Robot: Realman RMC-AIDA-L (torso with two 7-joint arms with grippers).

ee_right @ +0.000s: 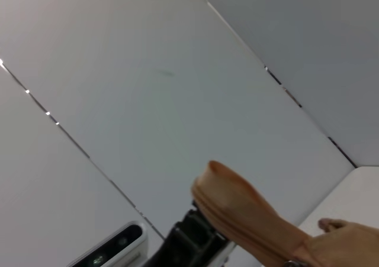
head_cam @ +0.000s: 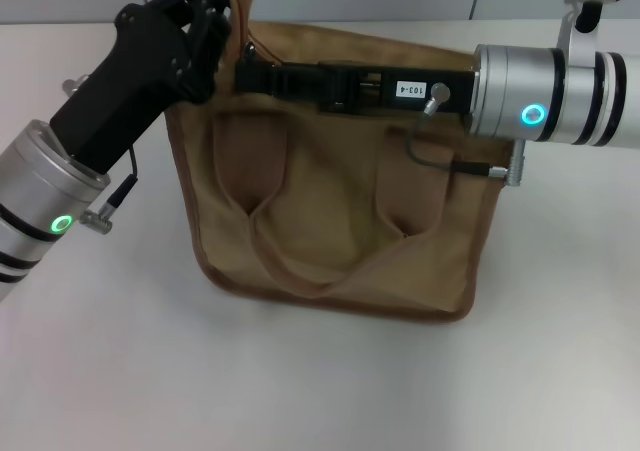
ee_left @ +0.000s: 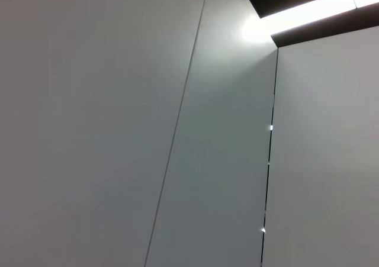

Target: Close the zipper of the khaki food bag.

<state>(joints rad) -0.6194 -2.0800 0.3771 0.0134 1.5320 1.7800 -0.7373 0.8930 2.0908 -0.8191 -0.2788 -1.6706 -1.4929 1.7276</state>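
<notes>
**Both grippers at the top of the khaki food bag**

The khaki food bag is seen standing on the white bench, its side with the looped strap handle turned toward the head camera. The handle hangs down across the tan canvas and loops near the darker brown lower edge.

The left gripper is held at the bag's upper left corner, where a raised end of tan fabric is met by its black fingers. In the right wrist view the same raised fabric end is shown standing upright, with a black gripper part just beside and below it. The fabric appears to be clenched between the left fingers, though the contact itself is partly hidden.

The right gripper is stretched along the bag's top edge from the right, its black body lying over the opening where the zipper runs. The zipper track and slider cannot be made out beneath it in the head view. Whether the right fingers are closed on anything cannot be told.

Only grey panelled walls and a bright light strip are shown in the left wrist view.
</notes>
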